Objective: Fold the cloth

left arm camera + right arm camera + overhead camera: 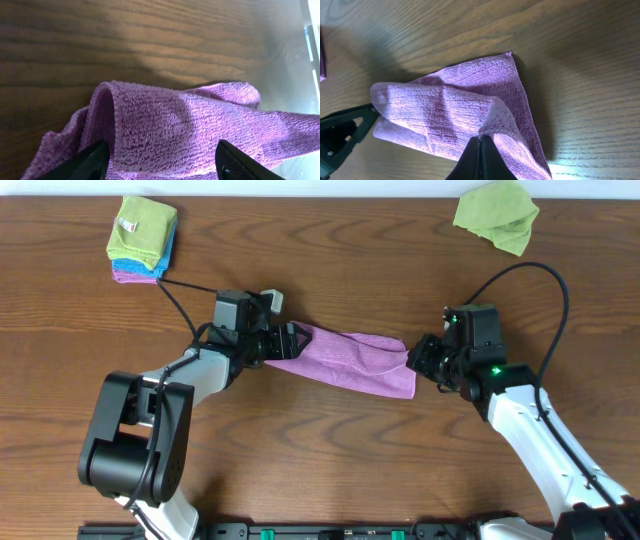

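A purple cloth (355, 360) lies in a long band on the wooden table between my two grippers. My left gripper (288, 340) is at its left end. In the left wrist view its fingers (162, 162) are spread wide, with bunched purple cloth (190, 130) between them. My right gripper (415, 360) is at the cloth's right end. In the right wrist view its jaws (481, 142) are shut, pinching a raised fold of the cloth (450, 110). The left gripper's dark finger (340, 135) shows at the far end.
A stack of folded cloths (142, 238), green over blue over purple, sits at the back left. A crumpled green cloth (497, 215) lies at the back right. A black cable (180, 295) runs from the left arm toward the stack.
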